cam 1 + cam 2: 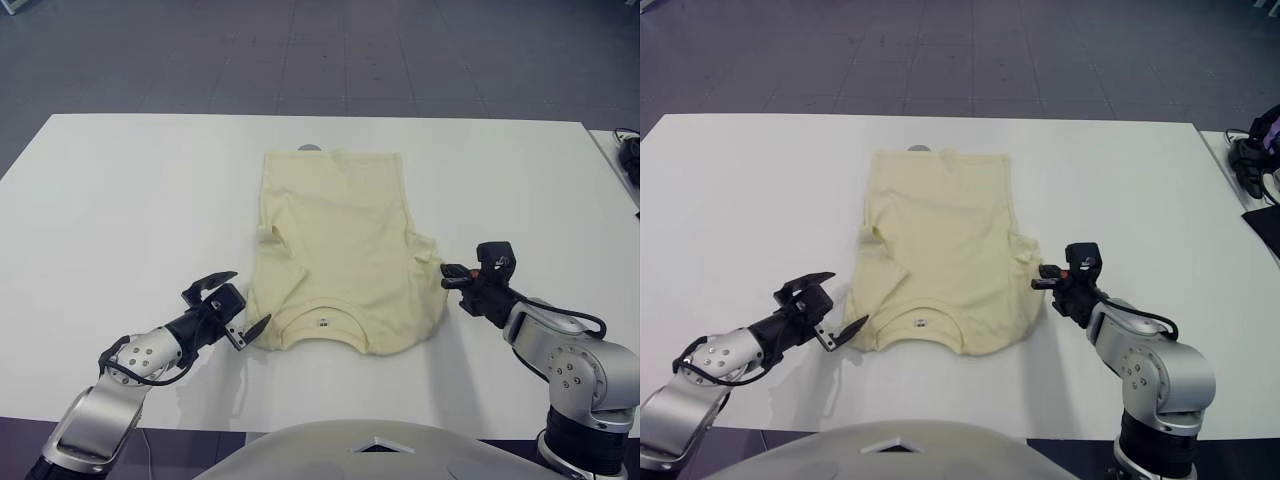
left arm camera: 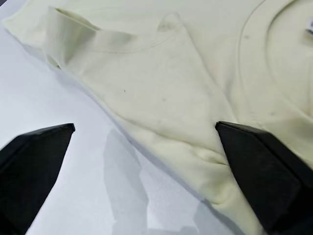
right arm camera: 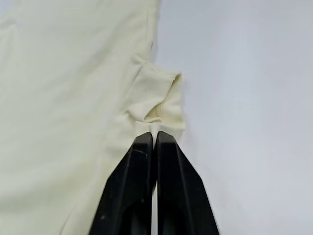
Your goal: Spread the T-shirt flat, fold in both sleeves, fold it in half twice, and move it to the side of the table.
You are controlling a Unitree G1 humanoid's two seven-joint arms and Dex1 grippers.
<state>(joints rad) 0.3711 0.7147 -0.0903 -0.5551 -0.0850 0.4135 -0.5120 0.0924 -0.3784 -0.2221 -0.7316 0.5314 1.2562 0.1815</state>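
A pale yellow T-shirt lies on the white table, its collar toward me and only the left sleeve folded inward. My left gripper is open just left of the shirt's near left shoulder corner, one finger hovering near the cloth edge. In the left wrist view the gripper spans bare table and the shirt's edge. My right gripper is shut, its tips pinching the rim of the right sleeve at the shirt's right side.
A small grey object peeks out at the shirt's far hem. Black cables lie on a separate surface beyond the table's right edge. Wide bare table surrounds the shirt on both sides.
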